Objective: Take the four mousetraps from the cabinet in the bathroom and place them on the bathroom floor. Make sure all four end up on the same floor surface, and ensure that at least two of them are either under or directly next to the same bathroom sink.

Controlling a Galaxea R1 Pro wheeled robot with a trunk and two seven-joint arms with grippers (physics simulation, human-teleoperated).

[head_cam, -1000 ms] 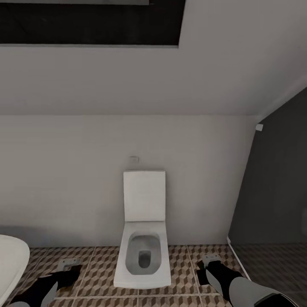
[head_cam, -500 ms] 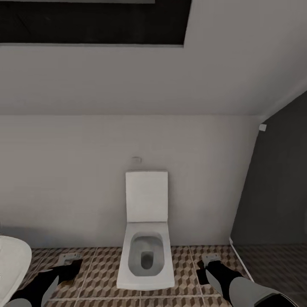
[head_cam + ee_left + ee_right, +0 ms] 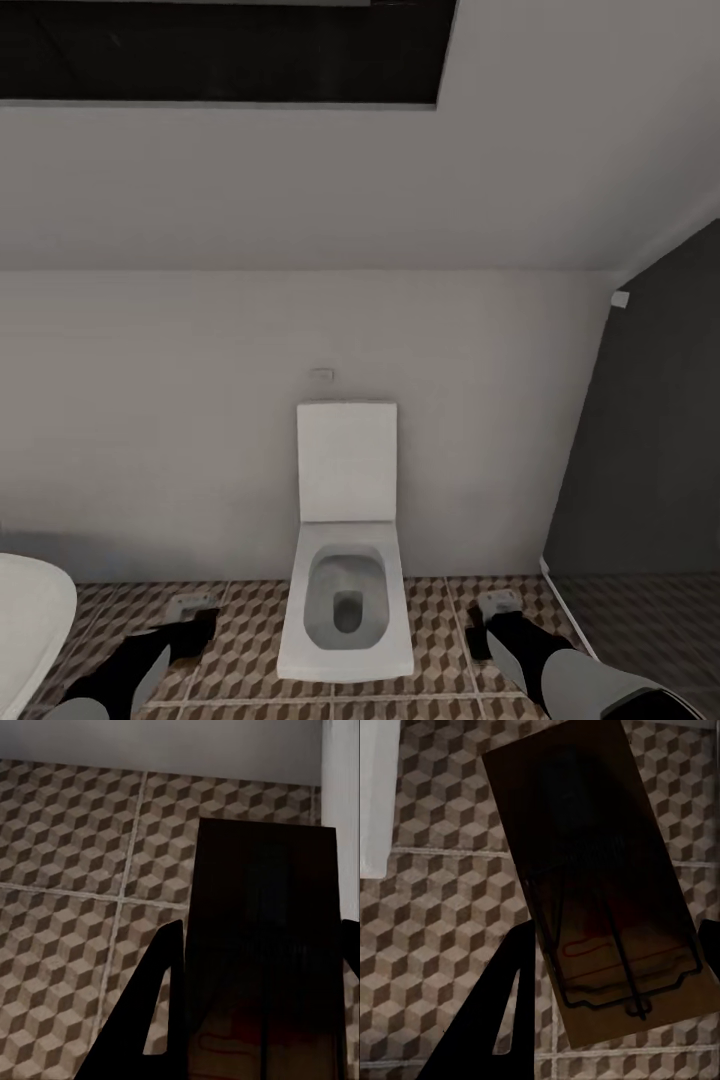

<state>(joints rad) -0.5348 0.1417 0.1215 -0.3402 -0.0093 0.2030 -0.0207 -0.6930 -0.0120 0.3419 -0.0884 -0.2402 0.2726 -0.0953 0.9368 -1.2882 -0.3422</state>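
Above the bathroom floor (image 3: 250, 640), each end effector clamps one mousetrap: left (image 3: 262, 952), right (image 3: 600, 885).

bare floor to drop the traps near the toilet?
Open patches of cube-patterned tile floor on either side of the white rectangular toilet: one between it and the left end effector, one toward the right end effector. The white curved fixture crowds the far left.
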